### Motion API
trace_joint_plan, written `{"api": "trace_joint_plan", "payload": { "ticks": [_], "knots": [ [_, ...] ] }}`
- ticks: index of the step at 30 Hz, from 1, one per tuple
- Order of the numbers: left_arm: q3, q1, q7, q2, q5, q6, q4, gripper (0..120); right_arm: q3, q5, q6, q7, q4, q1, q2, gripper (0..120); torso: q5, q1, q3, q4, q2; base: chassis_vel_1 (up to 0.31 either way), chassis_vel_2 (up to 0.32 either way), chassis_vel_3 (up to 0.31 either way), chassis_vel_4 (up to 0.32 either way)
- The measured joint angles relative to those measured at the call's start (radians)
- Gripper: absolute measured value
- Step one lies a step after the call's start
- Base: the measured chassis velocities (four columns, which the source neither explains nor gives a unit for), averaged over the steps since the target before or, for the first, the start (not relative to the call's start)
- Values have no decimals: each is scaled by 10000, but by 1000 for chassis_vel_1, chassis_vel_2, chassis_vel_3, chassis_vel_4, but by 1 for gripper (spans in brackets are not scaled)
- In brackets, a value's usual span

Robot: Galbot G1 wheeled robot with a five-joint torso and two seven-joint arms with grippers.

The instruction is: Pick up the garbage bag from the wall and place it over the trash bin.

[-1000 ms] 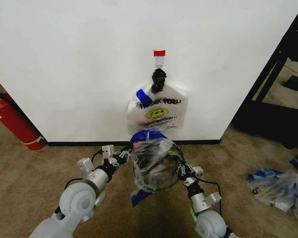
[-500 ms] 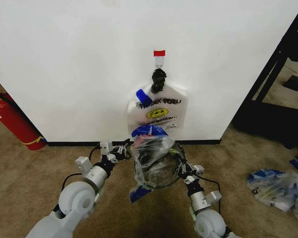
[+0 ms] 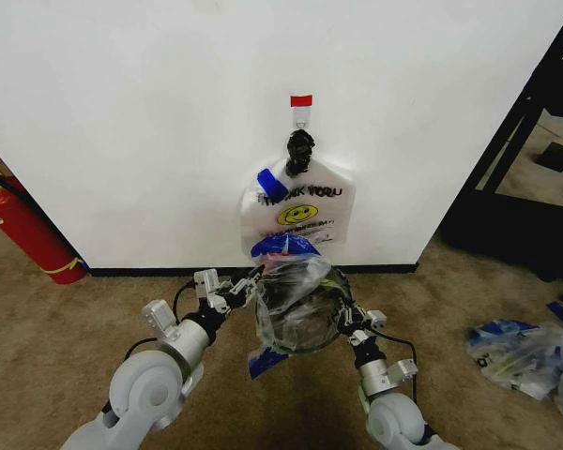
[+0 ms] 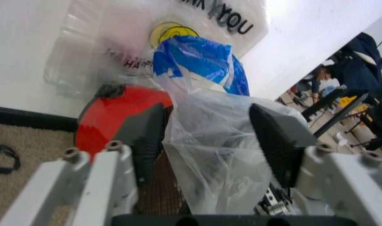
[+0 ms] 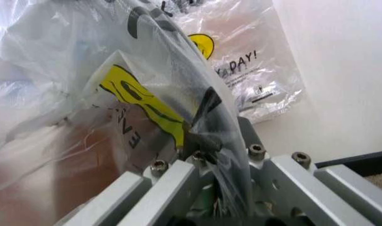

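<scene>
The garbage bag [image 3: 296, 298], clear crinkly plastic with blue tape patches, is draped over the round black trash bin [image 3: 310, 349] standing on the carpet in front of the wall [image 3: 150, 122]. My left gripper [image 3: 251, 279] is at the bag's left edge, open, with a fold of the plastic [image 4: 210, 141] between its spread fingers [image 4: 275, 141]. A red curved part [image 4: 112, 120] shows just beyond them. My right gripper [image 3: 343, 319] is at the bag's right edge, and its fingers [image 5: 200, 143] are shut on the plastic by the bin's black rim [image 5: 210, 108].
A white "THANK YOU" bag [image 3: 300, 211] hangs from the red-topped hook [image 3: 301, 101] right behind the bin. A red fire extinguisher [image 3: 28, 232] leans at the left. A heap of clear-and-blue bags [image 3: 521, 352] lies on the carpet at the right, near dark furniture [image 3: 516, 187].
My left gripper has moved up and then right, in to the bag's left edge. The bag's top has shifted slightly rightward. The right gripper has barely moved.
</scene>
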Motion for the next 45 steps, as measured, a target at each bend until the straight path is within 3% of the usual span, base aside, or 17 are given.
{"api": "trace_joint_plan", "payload": {
  "ticks": [4, 7, 27, 41, 45],
  "knots": [
    [12, 31, -1, 4, -95, 174, -44, 79, 14, 0, 5, -3, 24, -3, -17, 0, 0, 0, 0, 0, 0, 0, 0, 0, 0],
    [21, 31, -1, -7, -130, 212, -44, 73, 15, 3, 7, -5, 34, -2, -18, 0, 0, 0, 0, 0, 0, 0, 0, 0, 0],
    [7, -85, 392, -69, -624, 54, 206, 0, 23, 97, 8, -4, 56, 83, -48, 0, 0, 0, 0, 0, 0, 0, 0, 0, 0],
    [5, -195, 723, -77, -690, -265, 290, 0, 56, 52, 14, -9, -26, 79, -49, 0, 0, 0, 0, 0, 0, 0, 0, 0, 0],
    [-3, -254, 967, 3, -91, -543, 652, 0, 57, 183, 14, -5, 84, 47, -49, 0, 0, 0, 0, -1, 0, 0, 0, 0, 0]
  ]
}}
